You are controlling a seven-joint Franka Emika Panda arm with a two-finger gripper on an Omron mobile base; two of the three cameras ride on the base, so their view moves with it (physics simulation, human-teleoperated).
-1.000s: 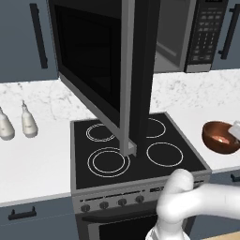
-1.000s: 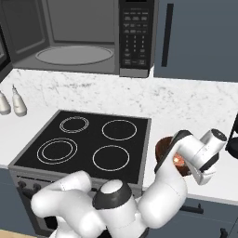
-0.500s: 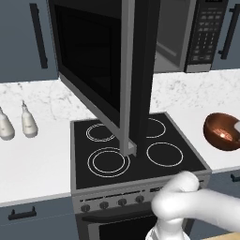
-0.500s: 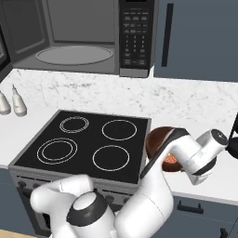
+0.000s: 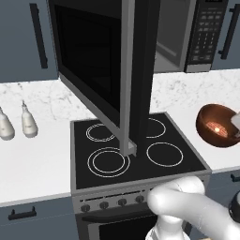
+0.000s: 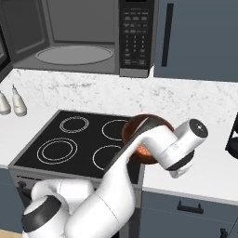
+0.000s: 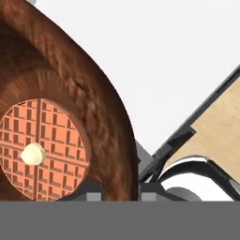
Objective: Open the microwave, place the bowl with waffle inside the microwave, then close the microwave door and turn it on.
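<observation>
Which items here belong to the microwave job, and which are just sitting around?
Job:
microwave, cavity open
microwave door, swung wide open
bowl, gripped at its rim by the gripper
waffle, lying in the bowl

Bystanders:
stove
two shakers on the counter

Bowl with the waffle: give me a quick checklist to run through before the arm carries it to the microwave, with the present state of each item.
1. Microwave door open: ok, it stands swung out over the stove.
2. Microwave cavity free: ok, the turntable shows bare.
3. Bowl gripped: ok, the gripper is closed on its rim, one finger on each side.
4. Bowl off the counter: ok, it hangs tilted above the stove's right edge.
5. Waffle in the bowl: ok, it lies flat on the bottom.
6. Path past the door's edge: cannot tell; the open door hangs at the left side of the cavity.
</observation>
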